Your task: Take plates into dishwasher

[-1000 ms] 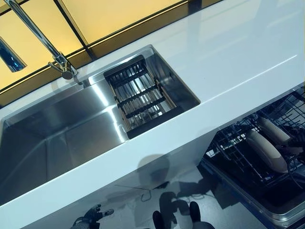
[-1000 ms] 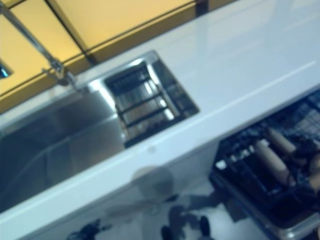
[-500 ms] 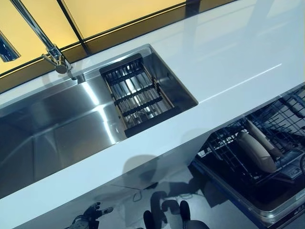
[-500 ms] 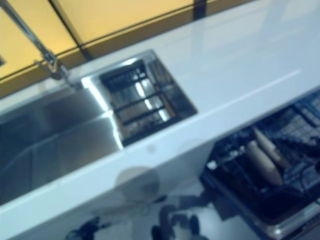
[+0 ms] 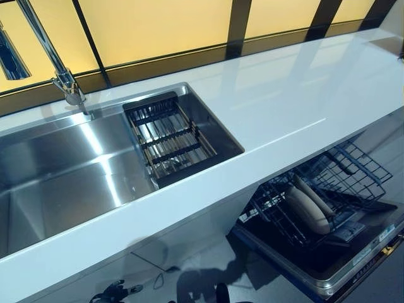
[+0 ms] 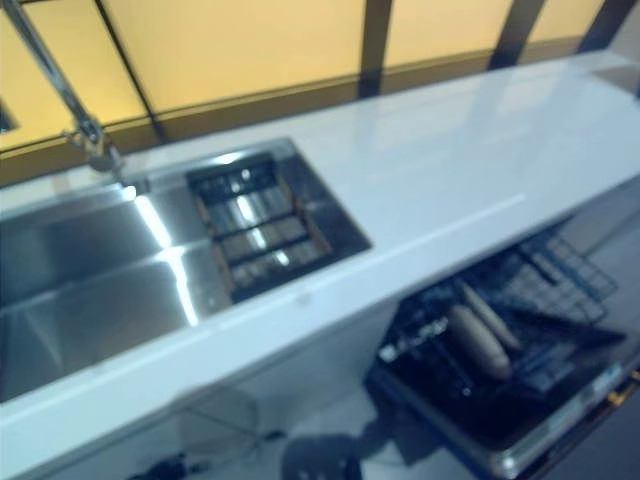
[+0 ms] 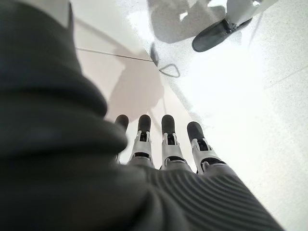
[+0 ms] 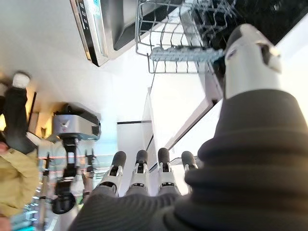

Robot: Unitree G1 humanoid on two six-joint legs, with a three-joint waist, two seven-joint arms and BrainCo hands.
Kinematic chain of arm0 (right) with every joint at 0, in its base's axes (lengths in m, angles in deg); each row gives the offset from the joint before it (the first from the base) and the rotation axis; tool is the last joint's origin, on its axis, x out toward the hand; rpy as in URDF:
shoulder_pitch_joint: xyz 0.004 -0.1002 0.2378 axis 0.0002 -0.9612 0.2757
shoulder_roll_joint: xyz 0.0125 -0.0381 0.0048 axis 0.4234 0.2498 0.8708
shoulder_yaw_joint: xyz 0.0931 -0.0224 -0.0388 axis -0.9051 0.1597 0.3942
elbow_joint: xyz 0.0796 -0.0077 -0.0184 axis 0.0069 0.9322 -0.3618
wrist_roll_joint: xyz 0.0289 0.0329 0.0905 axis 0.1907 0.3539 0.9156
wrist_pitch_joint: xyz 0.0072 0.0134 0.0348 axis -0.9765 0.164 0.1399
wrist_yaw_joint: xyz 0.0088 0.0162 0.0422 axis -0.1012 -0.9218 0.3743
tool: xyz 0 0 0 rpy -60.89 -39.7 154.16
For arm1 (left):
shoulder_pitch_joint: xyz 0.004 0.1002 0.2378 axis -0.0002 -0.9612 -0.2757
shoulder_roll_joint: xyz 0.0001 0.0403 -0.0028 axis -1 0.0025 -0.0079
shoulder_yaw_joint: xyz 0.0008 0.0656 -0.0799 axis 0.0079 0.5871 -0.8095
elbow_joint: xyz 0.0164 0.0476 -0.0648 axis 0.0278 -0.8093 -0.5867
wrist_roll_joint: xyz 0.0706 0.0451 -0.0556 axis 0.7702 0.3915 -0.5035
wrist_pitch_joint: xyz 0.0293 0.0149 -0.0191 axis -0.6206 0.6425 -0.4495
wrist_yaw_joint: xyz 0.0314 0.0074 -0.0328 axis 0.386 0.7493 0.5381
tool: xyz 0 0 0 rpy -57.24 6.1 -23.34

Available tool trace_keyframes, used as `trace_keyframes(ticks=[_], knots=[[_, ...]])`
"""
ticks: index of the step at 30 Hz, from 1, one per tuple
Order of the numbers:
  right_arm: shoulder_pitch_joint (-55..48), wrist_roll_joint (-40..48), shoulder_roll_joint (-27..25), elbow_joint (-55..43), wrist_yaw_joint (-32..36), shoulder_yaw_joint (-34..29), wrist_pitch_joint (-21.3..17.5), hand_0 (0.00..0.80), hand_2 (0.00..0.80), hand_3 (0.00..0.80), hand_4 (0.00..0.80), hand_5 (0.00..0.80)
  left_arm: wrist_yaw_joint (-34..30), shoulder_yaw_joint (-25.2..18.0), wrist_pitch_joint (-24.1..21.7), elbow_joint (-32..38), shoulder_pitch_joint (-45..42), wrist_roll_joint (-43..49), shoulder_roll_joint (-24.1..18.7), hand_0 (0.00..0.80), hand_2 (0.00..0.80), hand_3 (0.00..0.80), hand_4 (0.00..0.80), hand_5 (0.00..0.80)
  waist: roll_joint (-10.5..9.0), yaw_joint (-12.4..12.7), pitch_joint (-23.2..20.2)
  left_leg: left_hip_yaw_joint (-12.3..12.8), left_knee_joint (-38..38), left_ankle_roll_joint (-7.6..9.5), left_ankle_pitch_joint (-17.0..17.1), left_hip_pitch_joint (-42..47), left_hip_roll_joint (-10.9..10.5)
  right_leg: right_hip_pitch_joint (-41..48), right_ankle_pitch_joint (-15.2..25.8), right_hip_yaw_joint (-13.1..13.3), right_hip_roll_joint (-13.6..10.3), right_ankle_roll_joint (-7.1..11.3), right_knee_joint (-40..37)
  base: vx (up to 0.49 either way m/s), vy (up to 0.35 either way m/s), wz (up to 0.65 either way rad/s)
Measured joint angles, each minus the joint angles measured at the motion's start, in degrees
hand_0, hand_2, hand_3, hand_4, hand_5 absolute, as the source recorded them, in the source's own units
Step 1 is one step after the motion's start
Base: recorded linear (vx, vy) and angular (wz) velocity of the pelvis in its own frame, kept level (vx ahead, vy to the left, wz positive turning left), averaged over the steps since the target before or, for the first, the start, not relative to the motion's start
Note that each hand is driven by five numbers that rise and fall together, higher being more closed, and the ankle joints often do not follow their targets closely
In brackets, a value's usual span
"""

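Observation:
Two beige plates [image 5: 307, 208] stand on edge in the pulled-out wire rack [image 5: 353, 173] of the open dishwasher [image 5: 328, 278], below the white counter at the right. They also show in the right eye view [image 6: 478, 340]. My left hand [image 5: 115, 292] hangs low by the floor in front of the sink cabinet; its wrist view shows its fingers [image 7: 168, 144] straight and empty. My right hand is outside both eye views; its wrist view shows its fingers [image 8: 139, 173] straight and empty, with the dishwasher rack [image 8: 178, 43] past them.
A steel sink [image 5: 63, 183] holds a dark slatted drain rack [image 5: 167, 136], with a chrome faucet [image 5: 57, 63] behind it. The white counter [image 5: 284, 101] runs to the right above the dishwasher. A person in a yellow top [image 8: 14, 192] and a stand [image 8: 72, 134] show in the right wrist view.
The whole picture has shifted and levelled, so the camera has moved. The dishwasher rack now shows more fully. The plates and my left hand keep their places.

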Motion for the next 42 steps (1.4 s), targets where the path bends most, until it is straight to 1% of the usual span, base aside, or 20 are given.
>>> trace_keyframes(ticks=[4, 9, 12, 13, 14, 15, 16, 18, 19, 21, 22, 25, 28, 32, 36, 37, 38, 39, 41, 42], knots=[[-3.4, 4.21, 0.0, -0.33, -1.31, -3.25, -0.31, 0.0, 0.0, 0.0, 0.0, 0.0, 0.3, -0.8, 2.26, -1.8, -0.88, 0.04, -0.16, 0.0, 0.0, 0.0, 0.0, 0.0, 0.25, -0.88, -0.81, 0.6, 0.0, -0.22, -0.1, 0.79, 0.41, 0.59, -0.07, 0.2, 0.32, -0.11, 0.0, 0.143, -0.183, -0.06], [-11.5, 4.08, -0.03, 0.93, -1.43, -10.8, 0.2, 0.0, 0.0, 0.0, 0.0, 0.0, 1.55, -2.35, 3.34, -4.01, -2.37, 2.18, -0.26, 0.0, 0.0, 0.0, 0.0, 0.0, 0.81, -1.91, -3.01, -0.65, 0.09, -0.15, -0.31, 0.22, 1.02, 0.84, -0.76, -1.37, 0.72, -1.05, -0.02, -0.051, -0.141, 0.14], [-11.83, 3.57, -0.08, 5.17, -2.46, -12.8, 1.38, 0.0, 0.0, 0.0, 0.0, 0.0, 1.99, -2.49, 3.23, -6.03, -2.31, 2.18, -0.02, 0.0, 0.0, 0.0, 0.0, 0.0, 1.53, -1.59, -3.55, -0.24, 1.19, -0.53, -0.4, -0.83, 1.2, -0.77, -0.74, -0.53, 0.89, -1.4, 0.53, -0.15, 0.069, -0.1], [-12.22, 3.59, -0.07, 6.58, -2.44, -13.59, 1.41, 0.0, 0.0, 0.0, 0.0, 0.0, 2.07, -2.5, 3.2, -6.59, -2.15, 2.18, 0.12, 0.0, 0.0, 0.0, 0.0, 0.0, 1.57, -1.48, -3.52, -0.14, 3.16, -1.55, -1.14, -1.64, 1.59, -1.2, -1.41, -0.28, 0.84, -2.11, 1.08, -0.214, 0.157, -0.19], [-14.28, 3.65, 0.3, 8.25, -2.42, -15.87, 1.13, 0.0, 0.0, 0.0, 0.0, 0.0, 2.11, -2.51, 3.19, -7.62, -1.32, 2.16, 0.22, 0.0, 0.0, 0.0, 0.0, 0.0, 0.8, -0.55, -3.31, -0.67, 8.14, -1.87, -3.24, -3.05, 1.35, -1.48, -1.26, 0.62, 0.31, -2.65, 1.56, -0.3, 0.179, -0.45], [-16.69, 3.95, 0.94, 9.76, -2.31, -17.75, 0.9, 0.0, 0.0, 0.0, 0.0, 0.0, 2.11, -2.33, 3.18, -7.88, -1.0, 2.12, 0.42, 0.0, 0.0, 0.0, 0.0, 0.0, -0.36, 0.83, -3.09, -2.48, 15.12, 0.08, -5.92, -4.66, 0.73, -2.43, -1.19, 2.4, -0.28, -2.1, 3.47, -0.363, 0.204, -0.63], [-18.39, 5.02, 1.25, 10.26, -2.32, -20.07, 0.81, 0.0, 0.0, 0.0, 0.0, 0.0, 2.07, -2.29, 3.15, -7.88, -1.0, 2.05, 0.87, 0.0, 0.0, 0.0, 0.0, 0.0, -0.2, 1.16, -3.11, -5.16, 17.55, 0.33, -7.48, -5.27, 0.71, -3.68, -1.93, 3.15, -0.09, -1.87, 5.88, -0.435, 0.199, -0.61], [-20.39, 8.8, 4.35, 17.8, -3.18, -23.08, -0.13, 0.0, 0.0, 0.0, 0.0, 0.0, 2.12, -2.28, 3.46, -8.1, 1.67, 1.79, 0.34, 0.0, 0.0, 0.0, 0.0, 0.0, -0.08, 0.84, -2.37, -5.13, 15.72, 0.06, -8.48, -5.68, 1.72, -7.45, -3.15, 2.81, 0.55, -1.68, 10.25, -0.436, 0.199, -0.16], [-20.12, 9.64, 7.2, 21.93, -4.13, -23.56, -0.39, 0.0, 0.0, 0.0, 0.0, 0.0, 2.15, -2.22, 3.78, -8.26, 3.85, 1.67, -0.24, 0.0, 0.0, 0.0, 0.0, 0.0, -0.7, 0.34, -0.93, -4.88, 14.04, 0.16, -8.34, -5.49, 1.37, -8.21, -3.6, 1.76, 0.4, -1.35, 11.37, -0.354, 0.148, 0.25], [-19.99, 10.55, 12.37, 24.54, -5.81, -22.57, 0.0, 0.0, 0.0, 0.0, 0.0, 0.0, 2.38, -2.2, 3.99, -8.24, 6.73, 0.71, -1.01, 0.0, 0.0, 0.0, 0.0, 0.0, -1.53, -0.73, 0.42, -5.03, 11.45, -0.84, -7.96, -5.7, 0.84, -10.3, -3.49, 1.29, 0.22, -0.73, 12.6, -0.31, 0.13, 0.17], [-19.14, 12.93, 16.01, 25.08, -7.2, -21.56, 0.19, 0.0, 0.0, 0.0, 0.0, 0.0, 2.75, -2.19, 3.98, -8.21, 8.21, -0.79, -1.27, 0.0, 0.0, 0.0, 0.0, 0.0, -2.45, -0.76, 2.11, -4.94, 11.22, -0.25, -7.3, -5.74, -0.2, -11.06, -2.7, 1.54, -0.71, 0.13, 12.78, -0.339, 0.158, -0.18], [-17.81, 16.58, 17.92, 25.43, -8.0, -21.37, 1.16, 0.0, 0.0, 0.0, 0.0, 0.0, 3.98, -2.32, 3.78, -8.85, 7.68, -2.59, -0.81, 0.0, 0.0, 0.0, 0.0, 0.0, -1.04, -0.62, 3.56, -5.01, 10.5, 1.56, -6.94, -5.36, -2.18, -9.54, -0.67, 1.63, -2.62, 1.99, 9.51, -0.314, 0.149, -0.09], [-15.52, 17.77, 18.49, 26.21, -7.36, -17.51, 2.35, 0.0, 0.0, 0.0, 0.0, 0.0, 5.02, -3.22, 2.79, -10.15, 5.86, -2.61, -1.89, 0.0, 0.0, 0.0, 0.0, 0.0, -0.17, -0.23, 4.04, -5.22, 11.41, 2.7, -7.37, -5.45, -3.05, -8.88, -0.11, 1.61, -3.56, 2.5, 8.8, -0.318, 0.096, 0.07], [-14.45, 17.73, 19.12, 29.7, -5.77, -15.37, 3.68, 0.0, 0.0, 0.0, 0.0, 0.0, 4.83, -4.02, 2.74, -9.98, 6.16, -2.4, -4.9, 0.0, 0.0, 0.0, 0.0, 0.0, 0.04, 2.3, 4.17, -5.78, 18.15, 2.89, -10.09, -8.39, -2.42, -8.4, 0.23, 0.42, -3.45, 2.44, 9.66, -0.281, 0.141, 0.16], [-14.46, 17.78, 19.82, 29.74, -4.82, -15.43, 3.72, 0.0, 0.0, 0.0, 0.0, 0.0, 4.69, -3.52, 2.8, -6.91, 6.62, -2.22, -5.99, 0.0, 0.0, 0.0, 0.0, 0.0, -1.27, 3.09, 4.77, -5.96, 21.44, 3.19, -11.82, -7.08, -2.42, -5.2, 0.66, -0.45, -3.73, 3.18, 8.84, -0.261, 0.079, 0.09], [-14.45, 17.72, 20.34, 29.45, -4.33, -15.43, 3.69, 0.0, 0.0, 0.0, 0.0, 0.0, 4.55, -3.53, 2.89, -6.33, 6.2, -2.14, -6.74, 0.0, 0.0, 0.0, 0.0, 0.0, -2.03, 3.56, 5.0, -5.1, 21.34, 3.29, -11.85, -6.42, -2.56, -4.88, 2.37, -0.86, -3.73, 3.19, 7.54, -0.269, 0.043, -0.59], [-13.75, 17.69, 21.24, 29.22, -3.57, -15.42, 3.51, 0.0, 0.0, 0.0, 0.0, 0.0, 4.48, -3.69, 3.25, -5.72, 5.55, -1.99, -7.97, 0.0, 0.0, 0.0, 0.0, 0.0, -2.6, 4.86, 5.18, -2.97, 20.64, 3.73, -12.2, -5.86, -2.02, -4.94, 5.31, -3.62, -3.47, 3.39, 5.83, -0.271, 0.042, -0.88], [-12.56, 17.63, 22.13, 29.31, -3.0, -15.34, 3.51, 0.0, 0.0, 0.0, 0.0, 0.0, 4.29, -3.9, 4.2, -5.8, 5.28, -1.87, -9.1, 0.0, 0.0, 0.0, 0.0, 0.0, -3.08, 4.9, 5.84, -1.6, 20.6, 4.09, -12.1, -6.26, -1.14, -5.21, 8.53, -5.64, -3.07, 4.11, 4.66, -0.247, 0.016, -0.83], [-11.29, 17.6, 22.92, 30.37, -2.62, -15.28, 3.82, 0.0, 0.0, 0.0, 0.0, 0.0, 3.41, -4.03, 5.65, -6.53, 5.55, -1.86, -9.3, 0.0, 0.0, 0.0, 0.0, 0.0, -1.43, 3.8, 6.86, -1.78, 20.53, 5.4, -11.46, -7.43, 0.81, -6.24, 13.65, -5.42, -2.36, 8.41, 4.56, -0.2, -0.036, -0.18], [-12.1, 17.09, 23.65, 30.28, -2.74, -14.53, 4.87, 0.0, 0.0, 0.0, 0.0, 0.0, 3.03, -4.12, 5.82, -6.5, 5.48, -1.87, -9.36, 0.0, 0.0, 0.0, 0.0, 0.0, -0.4, 3.97, 7.06, -1.25, 19.17, 5.6, -10.3, -7.37, 1.64, -9.0, 8.5, -5.8, -2.75, 6.26, 13.95, -0.248, -0.108, -0.03]])
